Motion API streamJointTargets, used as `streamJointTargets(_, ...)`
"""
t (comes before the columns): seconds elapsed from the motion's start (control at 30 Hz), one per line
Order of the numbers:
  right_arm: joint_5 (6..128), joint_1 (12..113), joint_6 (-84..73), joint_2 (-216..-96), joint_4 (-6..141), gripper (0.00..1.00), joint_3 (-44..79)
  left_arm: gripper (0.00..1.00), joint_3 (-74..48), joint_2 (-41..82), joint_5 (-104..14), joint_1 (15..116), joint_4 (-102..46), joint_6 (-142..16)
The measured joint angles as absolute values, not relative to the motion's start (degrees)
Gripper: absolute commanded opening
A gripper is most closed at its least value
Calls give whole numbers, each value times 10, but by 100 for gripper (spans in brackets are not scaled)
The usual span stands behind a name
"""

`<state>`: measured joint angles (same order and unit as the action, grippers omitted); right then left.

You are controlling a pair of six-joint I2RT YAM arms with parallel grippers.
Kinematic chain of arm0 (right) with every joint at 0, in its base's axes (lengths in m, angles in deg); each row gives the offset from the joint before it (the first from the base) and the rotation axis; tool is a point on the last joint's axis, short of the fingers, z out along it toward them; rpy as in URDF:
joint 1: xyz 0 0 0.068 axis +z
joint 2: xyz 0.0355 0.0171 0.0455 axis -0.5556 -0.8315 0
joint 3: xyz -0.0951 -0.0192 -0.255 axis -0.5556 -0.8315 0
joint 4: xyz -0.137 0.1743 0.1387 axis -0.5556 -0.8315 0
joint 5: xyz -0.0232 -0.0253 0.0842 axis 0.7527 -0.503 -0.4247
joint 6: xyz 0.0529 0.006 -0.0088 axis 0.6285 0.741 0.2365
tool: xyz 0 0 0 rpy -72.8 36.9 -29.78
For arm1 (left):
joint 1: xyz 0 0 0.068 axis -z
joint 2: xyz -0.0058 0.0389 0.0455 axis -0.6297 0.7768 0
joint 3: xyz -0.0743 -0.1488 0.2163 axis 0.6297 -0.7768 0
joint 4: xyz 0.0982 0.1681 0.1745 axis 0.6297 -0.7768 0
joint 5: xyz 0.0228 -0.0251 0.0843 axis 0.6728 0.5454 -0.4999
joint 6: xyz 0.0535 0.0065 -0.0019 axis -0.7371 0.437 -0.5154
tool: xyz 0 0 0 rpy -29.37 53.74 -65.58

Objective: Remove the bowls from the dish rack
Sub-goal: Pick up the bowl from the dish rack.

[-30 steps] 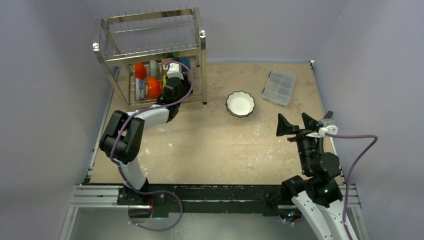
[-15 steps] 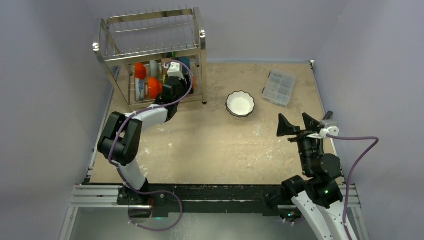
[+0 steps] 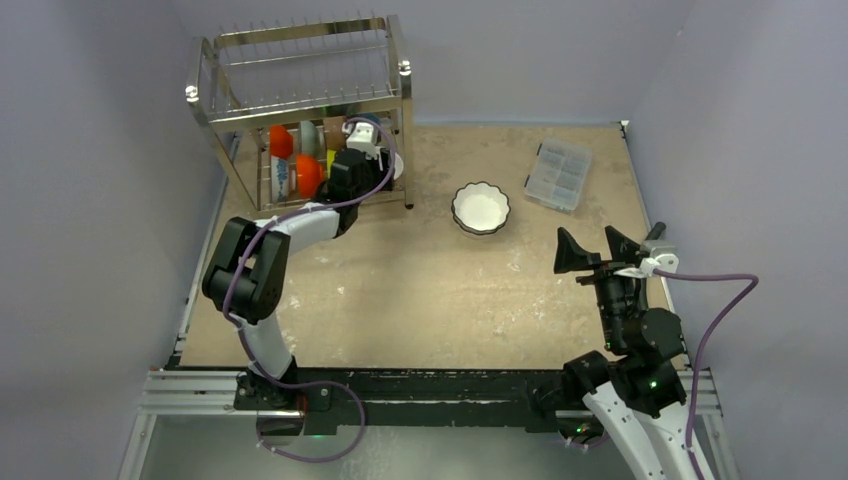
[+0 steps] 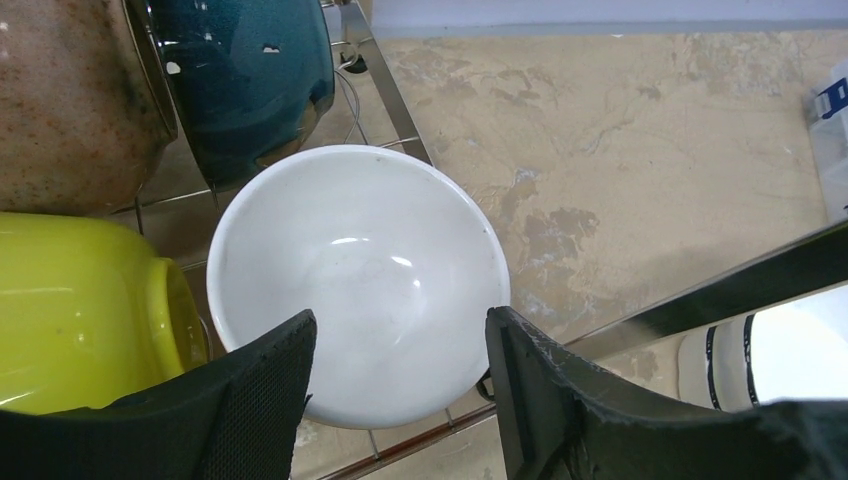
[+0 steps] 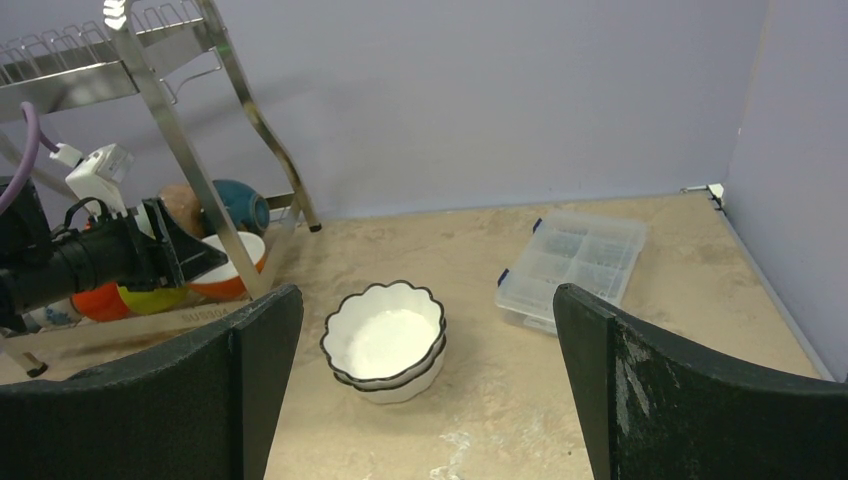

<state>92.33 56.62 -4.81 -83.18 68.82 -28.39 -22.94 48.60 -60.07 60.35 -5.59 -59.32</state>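
The steel dish rack (image 3: 300, 100) stands at the back left. My left gripper (image 4: 398, 345) is inside its lower tier, open, fingers either side of the near rim of a bowl (image 4: 355, 270) that is white inside and orange outside (image 5: 228, 268); no grip shows. Around it stand a teal bowl (image 4: 250, 80), a tan bowl (image 4: 70, 100) and a yellow-green bowl (image 4: 80, 320). Orange bowls (image 3: 305, 175) sit further left in the rack. Two white scalloped bowls (image 3: 481, 208) are stacked on the table. My right gripper (image 3: 597, 245) hovers at the right, open and empty.
A clear plastic compartment box (image 3: 558, 175) lies at the back right near the wall. The rack's upright post (image 5: 210, 190) and lower rail (image 4: 440, 425) hem in the left gripper. The left arm (image 3: 300, 225) stretches across the table's left side.
The left gripper has shifted a little to the right inside the lower tier and its fingers have spread wider. The right arm has stayed put.
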Motion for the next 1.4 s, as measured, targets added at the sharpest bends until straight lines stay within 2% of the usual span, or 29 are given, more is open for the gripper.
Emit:
streamJointTargets(0.37,923,566,-48,-832,688,99,-284,63,-216,485,-609,605,-110,-630)
streamJointTargets(0.7,923,566,-48,-832,688,98,-284,71,-228,449,-706,631,-123,-598)
streamJointTargets(0.9,923,566,-48,-831,688,99,-284,71,-235,446,-772,644,-120,-519)
streamJointTargets(1.23,923,566,-48,-823,688,99,-284,65,-236,449,-846,650,-134,-391)
streamJointTargets(1.4,923,566,-48,-823,689,99,-284,59,-236,469,-858,650,-132,-369)
